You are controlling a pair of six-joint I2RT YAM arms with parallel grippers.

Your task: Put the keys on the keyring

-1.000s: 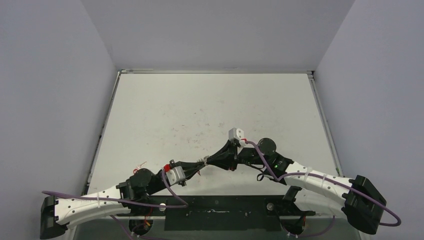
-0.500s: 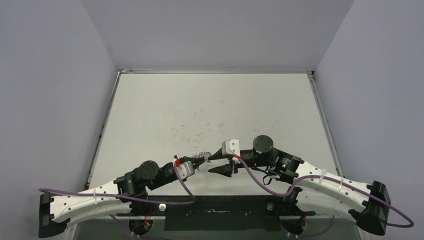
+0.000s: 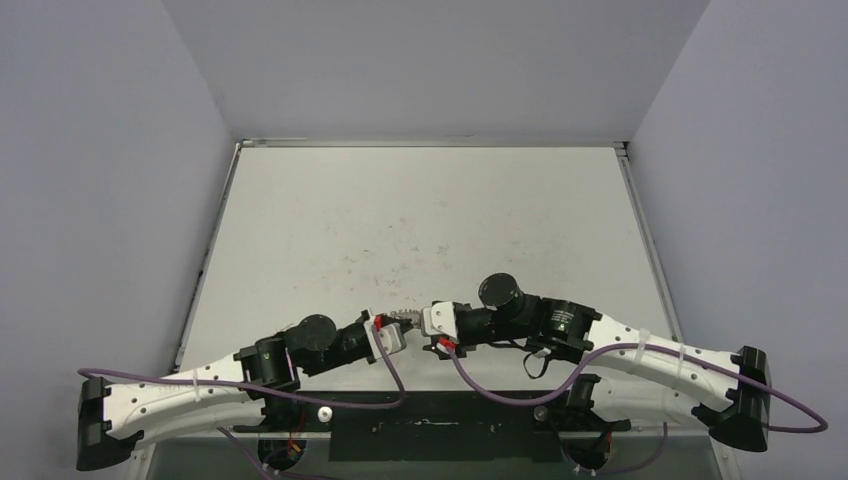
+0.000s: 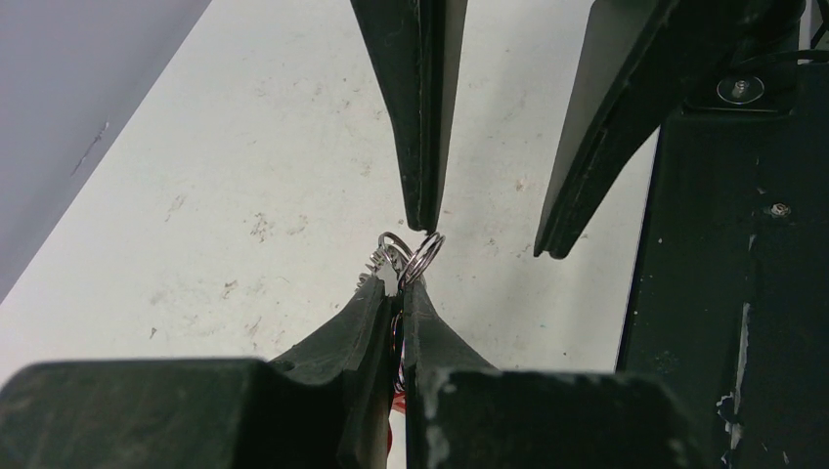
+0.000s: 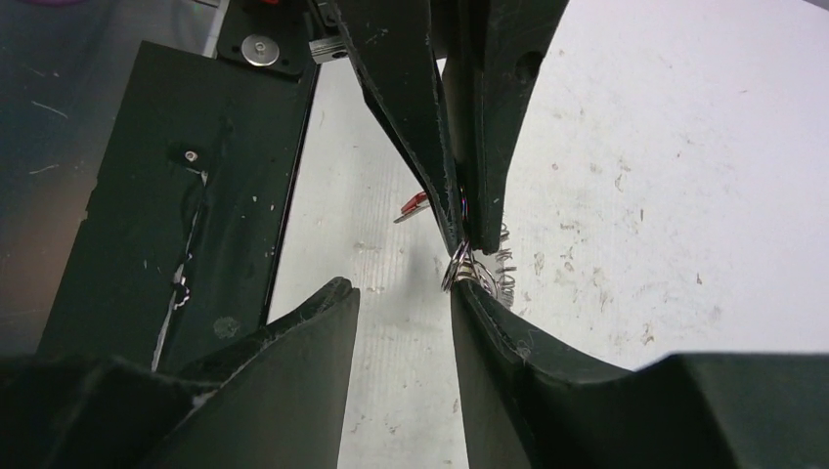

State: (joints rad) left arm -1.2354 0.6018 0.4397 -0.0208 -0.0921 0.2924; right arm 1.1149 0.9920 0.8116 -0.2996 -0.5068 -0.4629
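Your left hand [image 4: 399, 289] is clamped on the ring [image 4: 424, 256], keys [image 4: 375, 266] bunched beside it, over the worktop [image 4: 244, 147], and your open right hand [image 4: 486, 237] rests against it, so a sideways nudge could twist it free.

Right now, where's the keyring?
In the left wrist view, the keyring is mid-frame, pinched in the left gripper's tips, one finger of the right gripper just beyond it.
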